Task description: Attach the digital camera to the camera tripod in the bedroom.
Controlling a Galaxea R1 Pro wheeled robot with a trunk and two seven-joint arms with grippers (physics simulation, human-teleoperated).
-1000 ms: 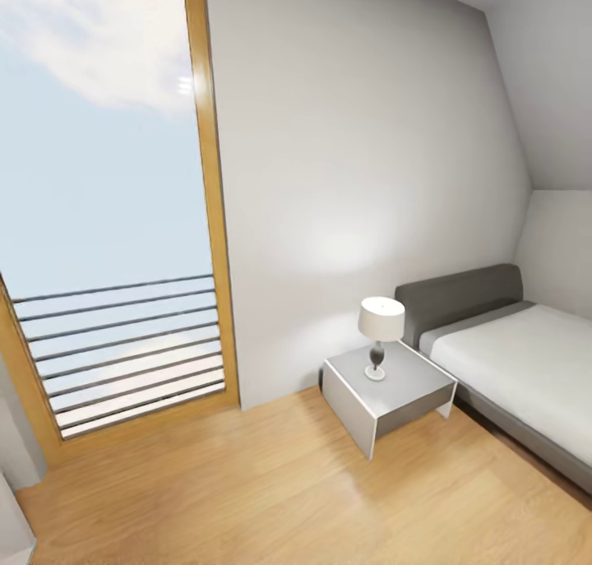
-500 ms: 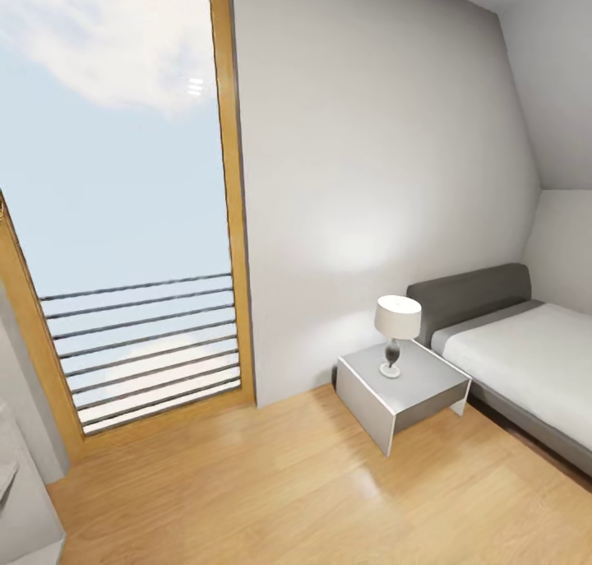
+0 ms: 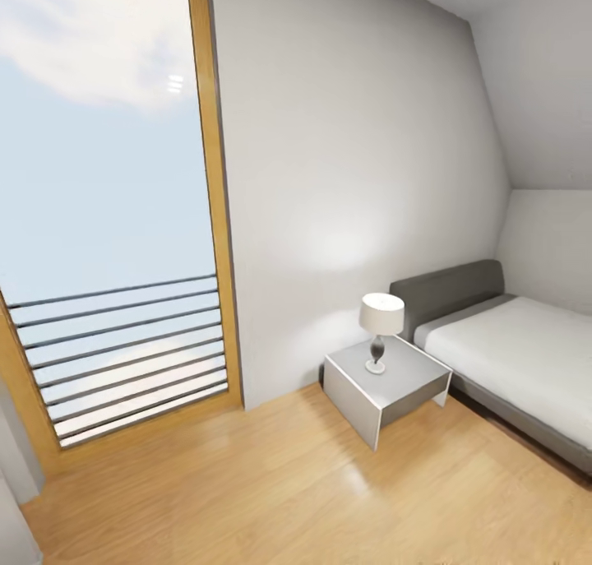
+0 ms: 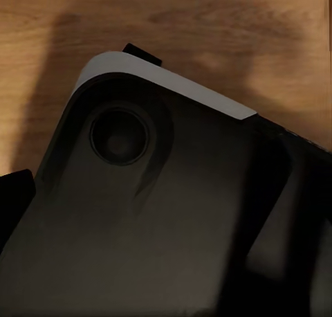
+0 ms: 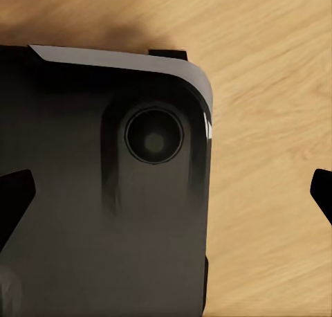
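1. Bedroom [image 3: 345,178]: camera and tripod unseen, location unknown.
2. Bed [image 3: 510,359] at 3 o'clock, nightstand [image 3: 386,388] with lamp [image 3: 381,326] centre, window [image 3: 107,219] at 9 o'clock.
3. Claw state on either arm: cannot tell; wrist views face the robot base [image 5: 104,213], likely stowed for driving.

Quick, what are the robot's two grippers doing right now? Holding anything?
Left gripper: empty as far as shows, over the robot's dark base; open or shut cannot be told.
Right gripper: open, holding nothing.

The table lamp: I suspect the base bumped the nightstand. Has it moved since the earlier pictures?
No. The table lamp stands at the same spot on the nightstand, beside the bed; the whole view shifted, so the camera moved.
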